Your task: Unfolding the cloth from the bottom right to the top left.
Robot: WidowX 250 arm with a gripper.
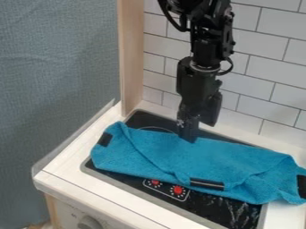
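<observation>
The right edge crops the cloth.

Cloth: fuzzy, matt | cooktop: glossy | wall tiles: smooth

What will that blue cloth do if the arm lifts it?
The cloth looks floppy, judging by its soft folds, so it would probably droop. Its fuzzy surface suggests it's unlikely to slip easily. Its overlapping layers might come up together.

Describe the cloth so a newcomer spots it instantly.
Start at the tiled wall, then drop to the black stovetop set in the white counter. The cloth lies folded across it. Unlike its neighbours, it is bright blue fabric with black patches.
</observation>
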